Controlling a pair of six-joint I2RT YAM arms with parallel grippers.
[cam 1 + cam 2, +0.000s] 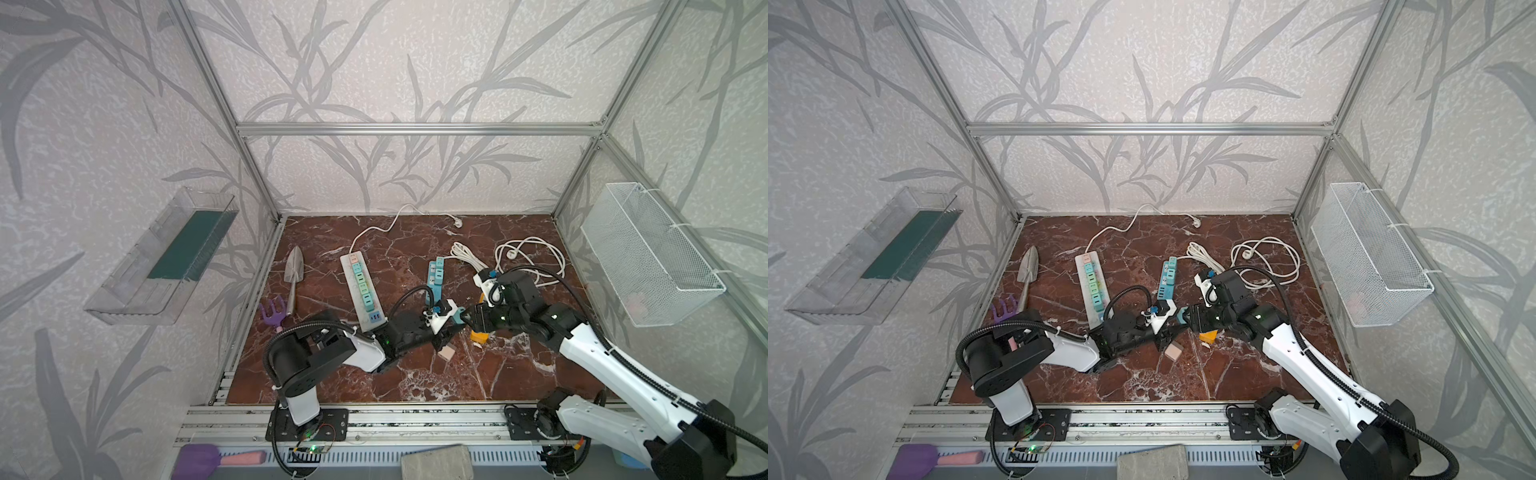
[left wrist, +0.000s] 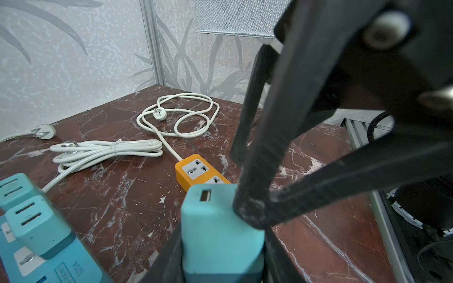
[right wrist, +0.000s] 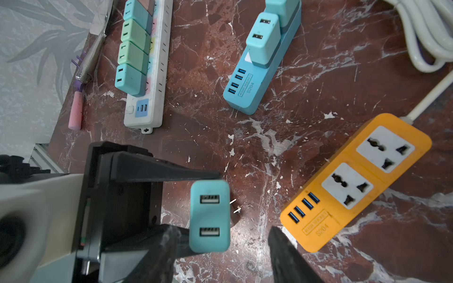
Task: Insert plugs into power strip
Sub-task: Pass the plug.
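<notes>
Right wrist view, looking down on a red marble tabletop (image 3: 318,73): your left hand (image 3: 199,205) is clenched on a teal plug (image 3: 209,220), one finger above it and one below. The plug's two USB ports face the camera, and its metal prongs (image 3: 235,207) poke out behind, toward the tabletop. Your right hand (image 1: 467,319) is released, with its fingers spread either side of that same plug. In the left wrist view one right fingertip (image 2: 248,213) touches the plug's side while the other stands clear. Just beside them lies an orange power strip (image 3: 316,230) with both sockets empty. Farther off, a blue power strip (image 3: 247,95) carries teal plugs, and a white power strip (image 3: 159,73) carries a row of teal and green ones. A pale pink plug (image 1: 447,353) lies loose on the tabletop near the left hand. This looks like a hand-over of the teal plug between hands, ahead of seating it. Next you would likely close the right hand squarely on the plug's sides before the left lets go. Then aim the prongs over an empty orange socket and press straight in.
</notes>
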